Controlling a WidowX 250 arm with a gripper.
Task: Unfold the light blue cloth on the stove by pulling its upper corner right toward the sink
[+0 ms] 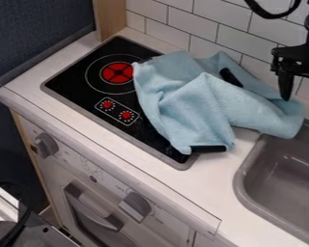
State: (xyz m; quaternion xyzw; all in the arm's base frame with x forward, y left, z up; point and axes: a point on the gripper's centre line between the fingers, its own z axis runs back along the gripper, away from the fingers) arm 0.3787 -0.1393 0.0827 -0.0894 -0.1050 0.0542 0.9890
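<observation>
White toy-kitchen counter (212,182) — blue cloth (196,99) over black stovetop (73,82).

Kitchen setting, toy/play type by the look of it. In front of me: black cooktop (73,84) with red burner (118,73) and two small red dials (107,104), set in a white counter (205,183). Grey sink (244,181) beside it, white tiled wall (186,29) behind. Below, an oven-style front (86,166) with chunky grey knobs (135,206) and a door handle (92,210).

1 light-blue cloth (183,101) lies crumpled, in raised folds, across the black stovetop (63,82) and white counter (205,178), reaching the gray sink's rim (240,179).
</observation>
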